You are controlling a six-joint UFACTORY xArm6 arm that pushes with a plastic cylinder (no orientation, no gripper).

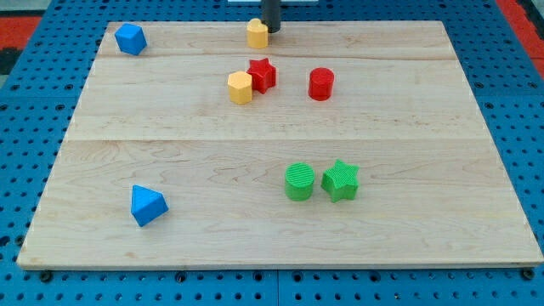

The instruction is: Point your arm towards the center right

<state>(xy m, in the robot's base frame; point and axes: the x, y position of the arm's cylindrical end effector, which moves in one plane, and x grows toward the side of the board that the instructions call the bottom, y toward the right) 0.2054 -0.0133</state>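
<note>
My tip (270,31) is at the view's top middle, on the far edge of the wooden board (425,170), touching or just right of a yellow block (257,33). Below it sit a yellow hexagon block (240,87), a red star block (263,75) touching it, and a red cylinder (321,84) to the right. A green cylinder (299,182) and a green star (341,180) stand side by side lower right of centre. A blue block (130,38) is at the top left and a blue wedge-like block (147,205) at the lower left.
The board lies on a blue pegboard table (34,280). A red area shows at the view's top corners (518,10).
</note>
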